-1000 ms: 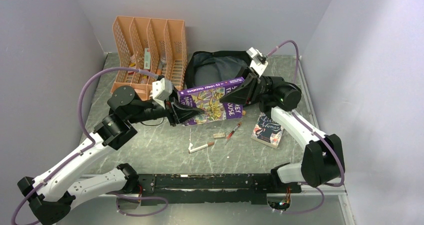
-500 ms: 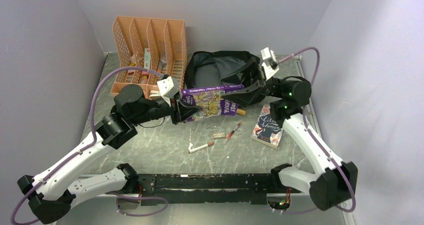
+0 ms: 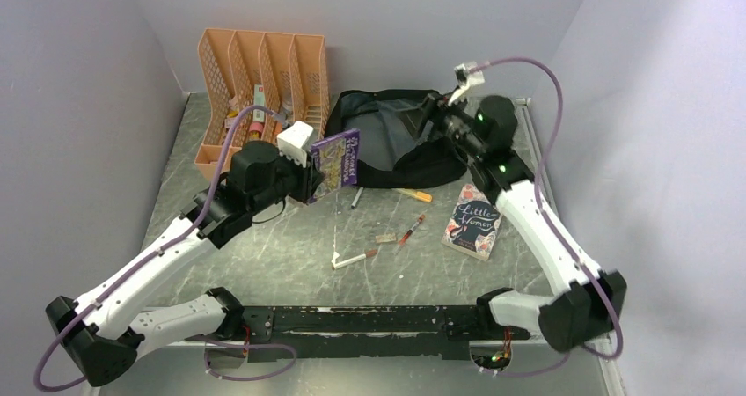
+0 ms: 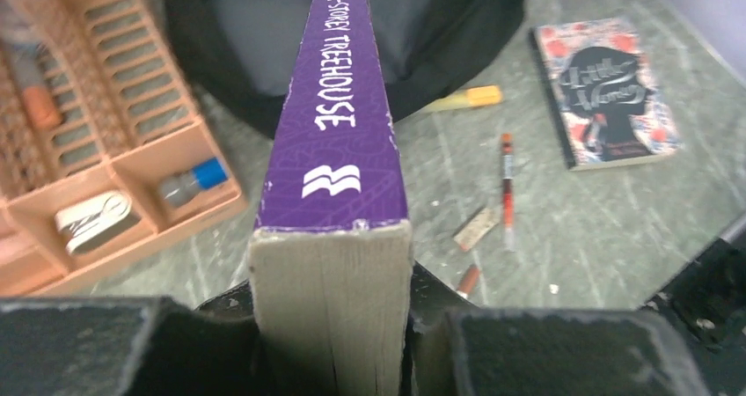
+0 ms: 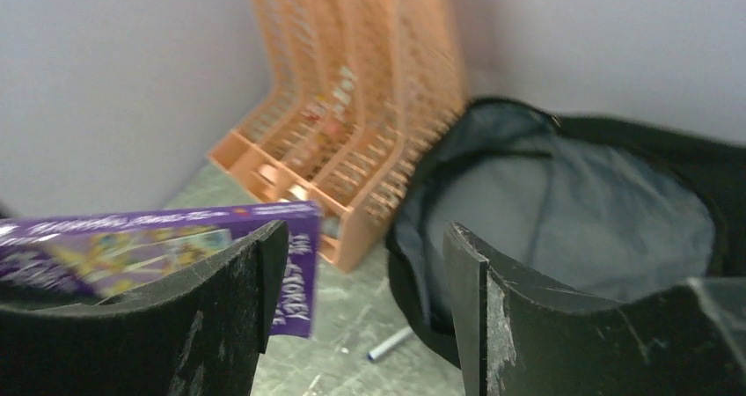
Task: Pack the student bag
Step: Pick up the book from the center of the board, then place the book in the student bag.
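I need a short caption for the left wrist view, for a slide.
The left gripper grips the purple book, spine up, in front of the open student bag.

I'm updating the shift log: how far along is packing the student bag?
Done: the student bag lies open, nothing visible inside. In hand: the left pincer grips the purple book, raised beside the bag; the right pincer is open and empty near the bag's rim. Left: that book, the Little Women book and the loose pens.
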Tool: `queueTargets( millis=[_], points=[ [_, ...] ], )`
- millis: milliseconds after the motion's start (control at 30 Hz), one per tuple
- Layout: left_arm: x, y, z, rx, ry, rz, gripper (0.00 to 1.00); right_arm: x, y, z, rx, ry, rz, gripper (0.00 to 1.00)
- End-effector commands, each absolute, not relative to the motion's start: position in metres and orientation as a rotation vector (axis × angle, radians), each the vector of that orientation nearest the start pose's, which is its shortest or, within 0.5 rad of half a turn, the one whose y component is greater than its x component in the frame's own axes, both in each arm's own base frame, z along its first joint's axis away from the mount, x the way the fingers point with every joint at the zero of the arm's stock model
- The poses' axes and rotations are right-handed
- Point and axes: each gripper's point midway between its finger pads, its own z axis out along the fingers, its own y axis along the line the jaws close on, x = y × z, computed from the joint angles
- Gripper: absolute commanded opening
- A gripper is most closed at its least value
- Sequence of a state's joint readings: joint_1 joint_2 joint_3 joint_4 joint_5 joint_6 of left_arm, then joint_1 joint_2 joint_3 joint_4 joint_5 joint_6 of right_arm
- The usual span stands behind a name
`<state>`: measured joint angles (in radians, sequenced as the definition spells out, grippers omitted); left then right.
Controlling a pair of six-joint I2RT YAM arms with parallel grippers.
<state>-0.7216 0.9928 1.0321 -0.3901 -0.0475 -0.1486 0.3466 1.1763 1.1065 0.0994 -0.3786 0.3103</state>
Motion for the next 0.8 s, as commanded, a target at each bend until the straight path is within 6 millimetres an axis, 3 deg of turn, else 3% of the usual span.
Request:
queueTargets(
  millis=[0, 33, 100, 433, 667, 767],
  points=[
    [0.276, -0.195, 0.278, 0.344, 1.909, -0.43, 0.05, 0.397, 0.193, 0.298, -0.226, 1.89, 0.61, 0.68],
    [0.276, -0.192, 0.276, 0.331, 1.916, -0.43, 0.05, 0.409, 0.196, 0.277, -0.235, 1.959, 0.571, 0.68],
    [0.274, -0.189, 0.273, 0.311, 1.922, -0.433, 0.05, 0.425, 0.203, 0.255, -0.27, 2.043, 0.469, 0.7],
    [0.258, -0.184, 0.269, 0.254, 1.936, -0.503, 0.05, 0.498, 0.242, 0.174, -0.418, 2.18, 0.008, 0.85],
    [0.254, -0.18, 0.277, 0.266, 1.926, -0.497, 0.05, 0.53, 0.238, 0.138, -0.454, 2.162, -0.37, 0.89],
    [0.252, -0.183, 0.283, 0.285, 1.916, -0.518, 0.05, 0.539, 0.234, 0.125, -0.47, 2.149, -0.454, 0.91]
  ],
)
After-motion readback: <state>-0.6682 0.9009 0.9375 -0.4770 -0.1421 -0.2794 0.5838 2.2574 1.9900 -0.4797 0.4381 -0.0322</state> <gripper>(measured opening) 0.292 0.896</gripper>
